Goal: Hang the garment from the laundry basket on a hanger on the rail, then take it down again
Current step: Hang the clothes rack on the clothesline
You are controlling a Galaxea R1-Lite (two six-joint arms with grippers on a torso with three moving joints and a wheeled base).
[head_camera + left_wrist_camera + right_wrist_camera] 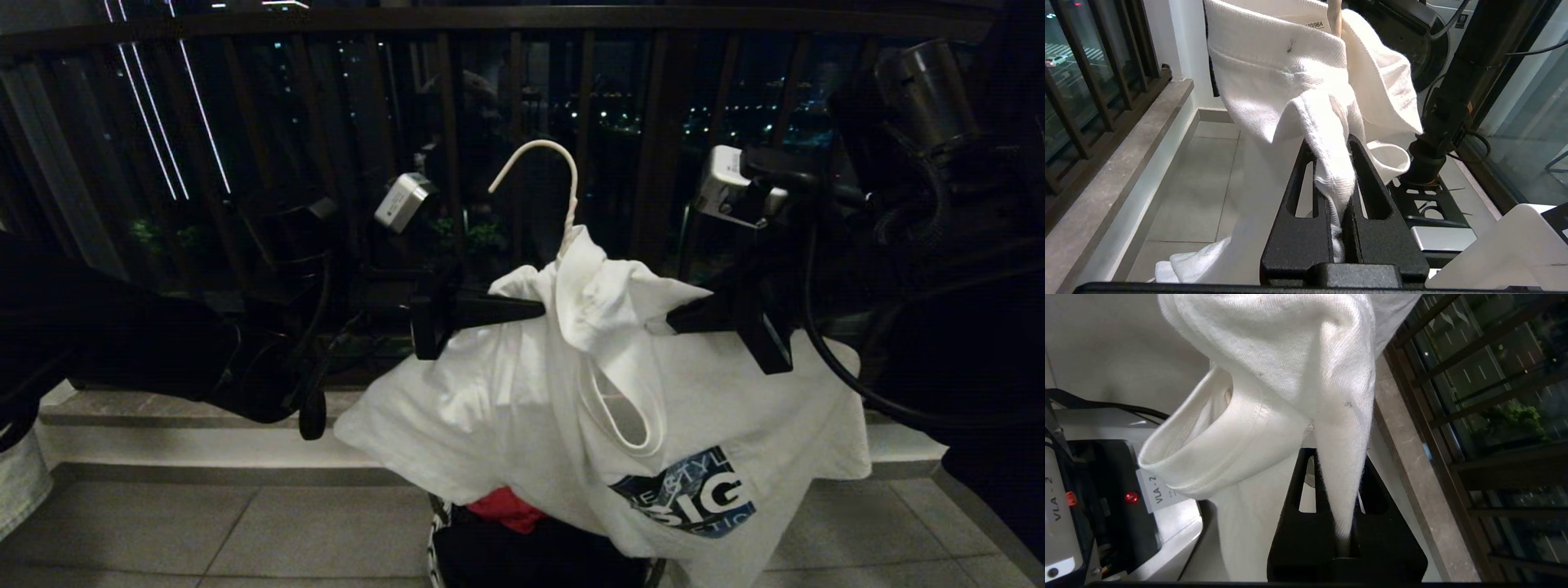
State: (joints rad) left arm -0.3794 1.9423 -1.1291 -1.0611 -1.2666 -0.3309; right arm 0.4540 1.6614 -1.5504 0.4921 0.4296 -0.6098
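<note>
White short-sleeved T-shirt (522, 408) with its blue chest graphic hangs crumpled on our thin white wire hanger (545, 175) above the woven basket (441, 531); our left gripper (535, 309) and right gripper (665, 324) both pinch its cloth.

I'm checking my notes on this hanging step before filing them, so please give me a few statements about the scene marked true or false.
1. Both grippers are shut on the garment. True: the left gripper and the right gripper each pinch white fabric.
2. The hanger hangs on a rail. False: its hook is free in front of the balcony railing; no rail is in view.
3. A red cloth lies in the laundry basket below. True.
4. The shirt's chest graphic is red. False: it is blue and white.
</note>
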